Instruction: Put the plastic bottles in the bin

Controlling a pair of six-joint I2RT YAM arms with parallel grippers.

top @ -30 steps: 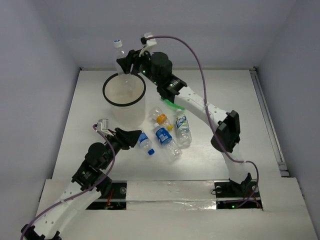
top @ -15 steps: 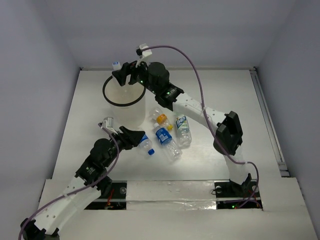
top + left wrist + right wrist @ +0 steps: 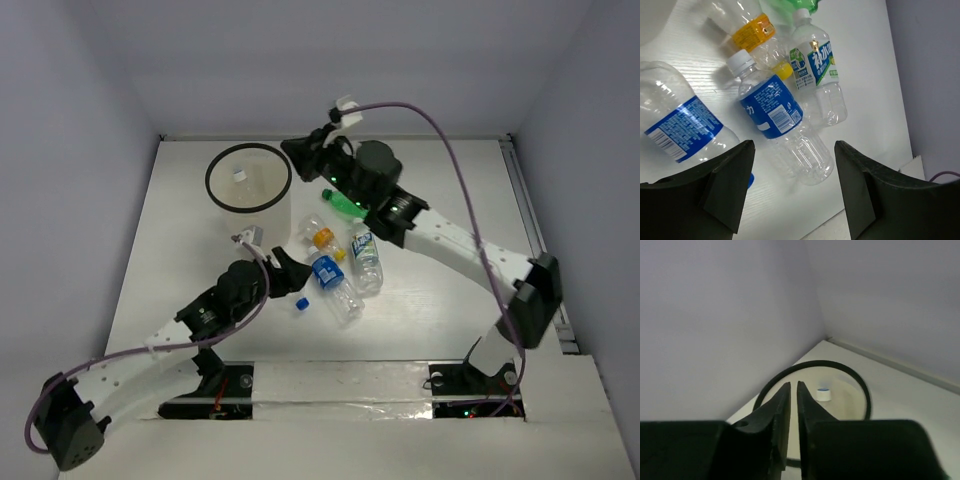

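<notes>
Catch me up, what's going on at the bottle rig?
Two arms are sorting plastic bottles into the bin. One bottle is inside, cap up. The right gripper hangs just off the rim, shut and empty. The left gripper is open over five bottles lying on the table: two blue-labelled bottles, an orange-labelled bottle, a white-and-green-labelled bottle and a green bottle. It grips none yet.
</notes>
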